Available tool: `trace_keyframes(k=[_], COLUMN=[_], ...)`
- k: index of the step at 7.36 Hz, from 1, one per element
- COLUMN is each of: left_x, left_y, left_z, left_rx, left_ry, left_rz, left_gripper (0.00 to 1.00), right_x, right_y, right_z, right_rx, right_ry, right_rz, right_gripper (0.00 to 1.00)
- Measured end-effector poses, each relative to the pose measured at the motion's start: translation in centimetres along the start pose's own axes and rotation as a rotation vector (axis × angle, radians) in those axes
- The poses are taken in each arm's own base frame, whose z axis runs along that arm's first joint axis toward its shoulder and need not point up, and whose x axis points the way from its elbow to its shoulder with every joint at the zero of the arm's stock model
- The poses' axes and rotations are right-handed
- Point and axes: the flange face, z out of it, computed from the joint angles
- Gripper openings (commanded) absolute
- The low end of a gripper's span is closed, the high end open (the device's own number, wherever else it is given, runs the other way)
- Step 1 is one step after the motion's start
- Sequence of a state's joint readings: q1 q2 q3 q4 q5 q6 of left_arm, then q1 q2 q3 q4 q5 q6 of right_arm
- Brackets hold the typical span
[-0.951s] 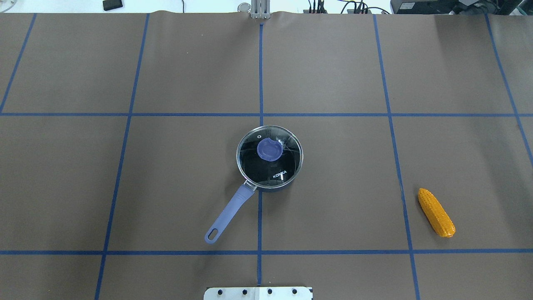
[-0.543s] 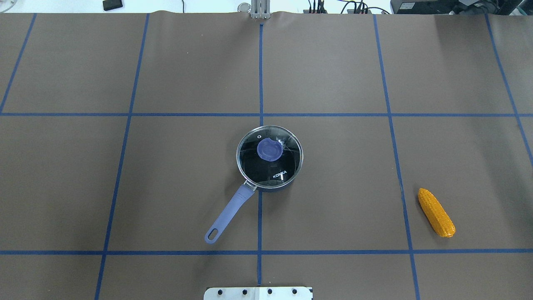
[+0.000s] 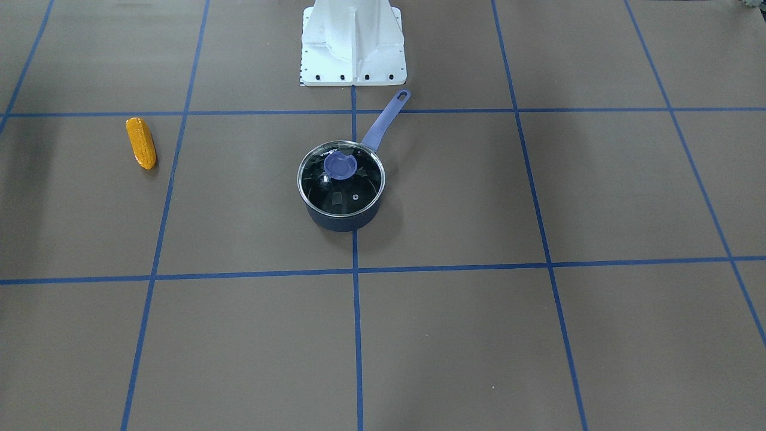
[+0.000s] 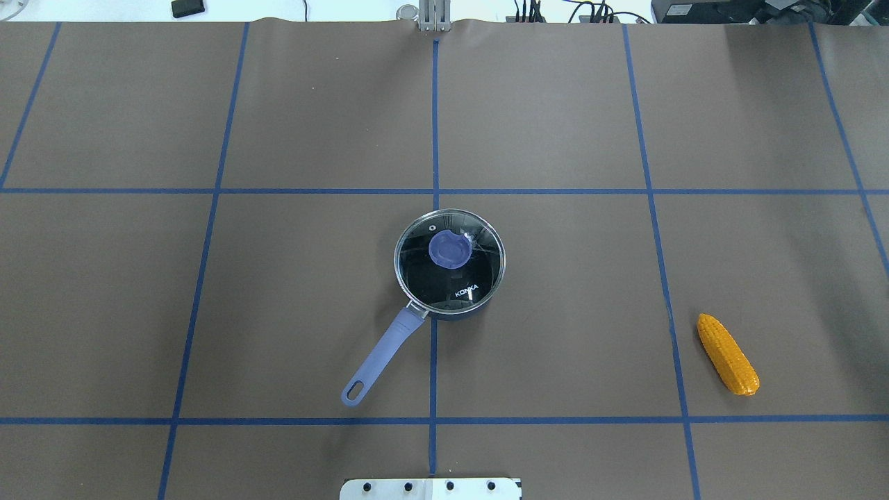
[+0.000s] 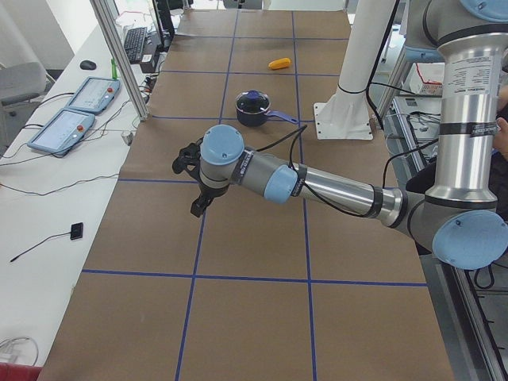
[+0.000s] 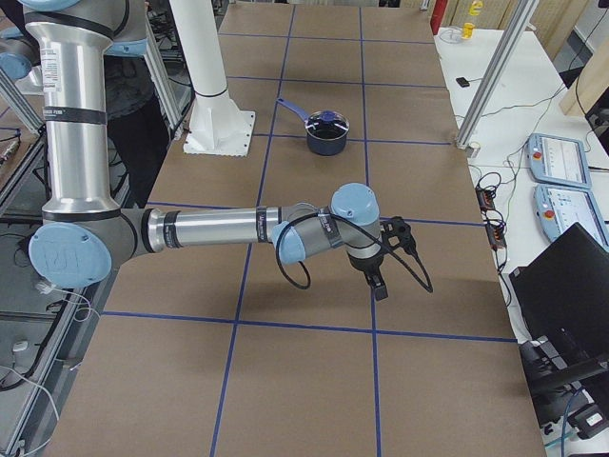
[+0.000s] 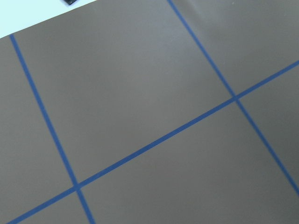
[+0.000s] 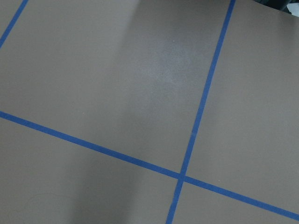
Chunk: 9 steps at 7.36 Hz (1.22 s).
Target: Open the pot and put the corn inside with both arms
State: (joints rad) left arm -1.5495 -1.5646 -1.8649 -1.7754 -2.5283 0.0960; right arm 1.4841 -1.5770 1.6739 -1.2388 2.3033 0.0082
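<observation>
Overhead exterior: lidded saucepan (image 4: pixel 449 264) at mid-table (image 4: pixel 555 104), corn (image 4: pixel 727 354) lying off to its right.
I see the glass lid (image 4: pixel 462 281) seated on the saucepan with its purple knob (image 4: pixel 449 248) up, and the long handle (image 4: pixel 382 357) sticking out toward the left arm's side. The corn lies flat, well apart from the saucepan. The left tool (image 5: pixel 189 182) and right tool (image 6: pixel 385 262) each hang over bare table far from the saucepan; I cannot tell whether either is spread or pressed together.

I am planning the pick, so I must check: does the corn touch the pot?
Apart. The front-facing view shows the corn lying far to the side of the pot, with bare table and a blue tape line between them.
</observation>
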Motion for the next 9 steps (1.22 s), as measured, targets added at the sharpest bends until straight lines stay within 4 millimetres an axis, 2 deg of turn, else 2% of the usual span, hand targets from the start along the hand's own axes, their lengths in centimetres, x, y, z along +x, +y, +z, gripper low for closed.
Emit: trace_keyframes(k=[1,2,4,6,7,9], left_x=[2.2,5.3,14.3,25.0,31.6,45.0], left_y=[-2.2,-4.7,-9.7,-13.9,-15.9,-18.8], left_z=[0.8,2.4,8.3,13.9,16.4,19.4], left_rx=[0.004,0.002,-0.021,-0.052,-0.083,-0.143], left_ry=[-0.016,-0.032,-0.045,-0.06,-0.083,-0.107], left_rz=[-0.029,-0.067,-0.149,-0.218,-0.245,-0.32], left_gripper=[0.99,0.99,0.99,0.99,0.99,0.98], right_x=[-0.3,-0.4,-0.3,-0.2,-0.2,-0.1], right_y=[0.1,0.2,0.4,0.4,0.5,0.5], right_z=[0.2,0.3,0.4,0.5,0.6,0.7], right_rx=[-0.003,-0.005,-0.008,-0.011,-0.012,-0.014], right_ry=[-0.01,-0.018,-0.022,-0.022,-0.022,-0.021], right_rz=[-0.002,-0.002,0.0,0.001,0.001,0.003], right_gripper=[1.0,1.0,1.0,1.0,1.0,1.0])
